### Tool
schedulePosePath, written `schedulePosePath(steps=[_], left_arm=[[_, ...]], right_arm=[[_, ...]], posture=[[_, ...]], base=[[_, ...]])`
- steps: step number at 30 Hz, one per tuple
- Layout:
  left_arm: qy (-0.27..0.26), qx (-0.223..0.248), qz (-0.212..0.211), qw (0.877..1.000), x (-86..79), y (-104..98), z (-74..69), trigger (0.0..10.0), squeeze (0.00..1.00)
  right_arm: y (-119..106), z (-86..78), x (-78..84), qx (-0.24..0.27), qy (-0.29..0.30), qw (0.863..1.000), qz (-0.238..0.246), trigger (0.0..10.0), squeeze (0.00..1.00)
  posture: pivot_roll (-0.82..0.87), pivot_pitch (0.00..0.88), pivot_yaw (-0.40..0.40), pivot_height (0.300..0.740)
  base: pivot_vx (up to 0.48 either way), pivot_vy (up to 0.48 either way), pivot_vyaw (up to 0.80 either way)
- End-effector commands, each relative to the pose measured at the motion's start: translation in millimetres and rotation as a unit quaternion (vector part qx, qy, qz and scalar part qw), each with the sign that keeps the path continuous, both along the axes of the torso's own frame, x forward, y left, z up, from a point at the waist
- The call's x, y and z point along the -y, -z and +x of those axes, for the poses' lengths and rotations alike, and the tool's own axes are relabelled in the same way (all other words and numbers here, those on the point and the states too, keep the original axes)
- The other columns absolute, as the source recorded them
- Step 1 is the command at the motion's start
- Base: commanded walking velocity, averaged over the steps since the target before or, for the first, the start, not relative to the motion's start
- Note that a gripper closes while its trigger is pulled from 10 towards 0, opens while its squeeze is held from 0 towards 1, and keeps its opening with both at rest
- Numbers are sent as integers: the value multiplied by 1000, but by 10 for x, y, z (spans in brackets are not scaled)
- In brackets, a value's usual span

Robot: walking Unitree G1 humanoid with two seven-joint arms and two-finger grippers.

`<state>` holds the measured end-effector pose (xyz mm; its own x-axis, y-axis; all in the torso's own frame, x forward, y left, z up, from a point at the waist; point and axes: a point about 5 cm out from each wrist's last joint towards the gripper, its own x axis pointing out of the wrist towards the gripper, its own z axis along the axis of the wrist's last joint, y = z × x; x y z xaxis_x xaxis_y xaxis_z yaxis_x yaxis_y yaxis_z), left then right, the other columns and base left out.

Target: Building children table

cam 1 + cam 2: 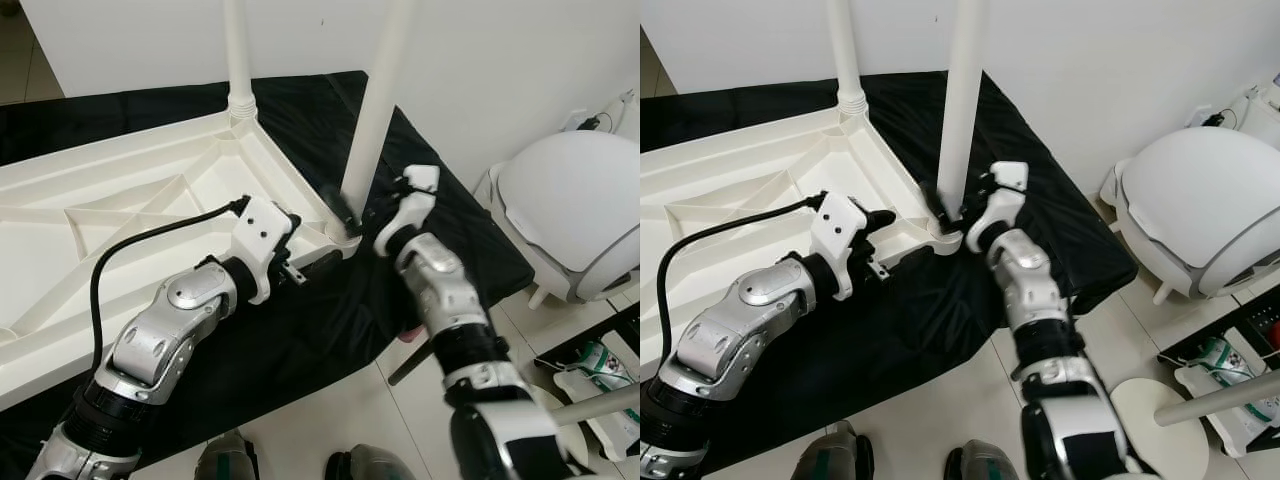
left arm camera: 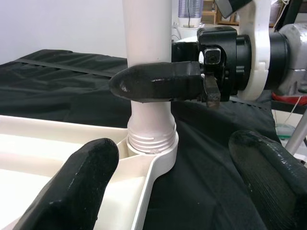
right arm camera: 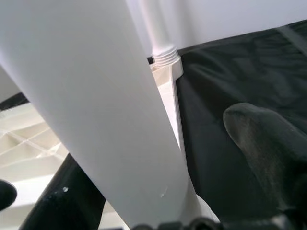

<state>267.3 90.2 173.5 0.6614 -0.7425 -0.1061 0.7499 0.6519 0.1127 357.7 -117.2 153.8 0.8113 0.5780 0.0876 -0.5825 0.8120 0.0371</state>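
In the left eye view, a white plastic tabletop [image 1: 120,210] lies upside down on a black cloth [image 1: 300,330] that covers the surface beneath it, ribbed underside facing up. Two white legs rise from its corner sockets: a far leg [image 1: 237,50] at the back corner and a near leg [image 1: 378,100] at the corner closest to the robot. The right gripper [image 1: 352,222] is at the foot of the near leg, one black finger on each side of it, open around the tube just above the socket. The left gripper [image 1: 310,268] sits at the tabletop's edge just beside that same corner. A white domed object [image 1: 570,205] stands on the tiled floor [image 1: 330,420] to the right. In the left wrist view, the left gripper's two fingers [image 2: 81,179] are spread wide with nothing between them, pointing at the near leg's threaded base [image 2: 151,139], which is seated in the corner socket; one right finger [image 2: 158,82] lies across the leg. In the right wrist view, the near leg [image 3: 96,105] passes between the right fingers [image 3: 264,143], and the far leg's socket [image 3: 165,60] shows beyond.
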Motion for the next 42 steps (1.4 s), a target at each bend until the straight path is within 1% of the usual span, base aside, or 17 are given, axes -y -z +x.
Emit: schedulePosePath(steps=[1,2,3,4,5,6,7,14,16,19,23,26,27,28,29,33,42], left_arm=[[37,-4,0,999,39,-13,-32,10000,0],[37,-4,0,999,39,-13,-32,10000,0],[36,-4,0,999,35,-18,-30,10000,0],[36,-4,0,999,35,-18,-30,10000,0],[36,-3,0,999,31,-22,-29,10000,0],[36,-3,0,999,31,-22,-29,10000,0],[36,-3,1,999,30,-27,-30,10000,0],[36,-2,1,999,28,-30,-33,10000,0],[35,-3,3,999,23,-19,-48,10000,0],[35,-4,3,999,22,-19,-56,10000,0],[32,-8,6,999,3,1,-82,10000,0],[31,-9,7,999,2,7,-87,10000,0],[31,-10,8,999,4,10,-91,10000,0],[31,-10,8,999,4,10,-91,10000,0],[31,-11,8,999,8,14,-99,10000,0],[31,-11,9,999,9,18,-104,10000,0],[34,-12,11,999,13,20,-115,10000,0]], right_arm=[[100,-8,91,-15,-5,1000,-14,10000,0],[100,-8,91,-15,-5,1000,-14,10000,0],[151,4,137,-26,-24,999,-33,10000,0],[151,4,137,-26,-24,999,-33,10000,0],[202,11,154,-36,-48,997,-55,10000,0],[202,11,154,-36,-48,997,-55,10000,0],[228,31,158,-42,-59,995,-70,10000,0],[234,74,134,-47,-69,992,-89,10000,0],[177,141,58,-41,-67,992,-96,10000,0],[151,164,9,-36,-67,992,-101,10000,0],[116,196,-123,-31,-84,990,-113,10000,0],[118,196,-139,-33,-88,989,-114,10000,0],[124,195,-150,-35,-92,989,-115,4980,0],[124,195,-150,-35,-92,989,-115,4980,0],[154,185,-168,-40,-102,987,-121,0,0],[187,173,-168,-45,-106,985,-127,0,0],[290,124,-83,-56,-108,985,-126,0,0]], posture=[[-7,0,-35,740],[-7,0,-35,740],[-5,0,-34,740],[-5,0,-34,740],[-2,0,-34,740],[-2,0,-34,740],[3,0,-36,740],[13,0,-41,740],[29,0,-51,740],[37,0,-55,740],[51,0,-64,740],[52,0,-64,740],[54,0,-66,740],[54,0,-66,740],[56,0,-68,740],[58,0,-69,740],[49,0,-64,740]], base=[[0,0,0],[0,0,0],[0,0,0],[0,0,0],[0,0,0],[0,0,0],[0,0,0],[0,0,0],[0,0,0],[0,0,0],[0,0,0],[0,0,0],[0,0,0],[0,0,0],[0,0,0],[0,0,0],[0,0,0]])
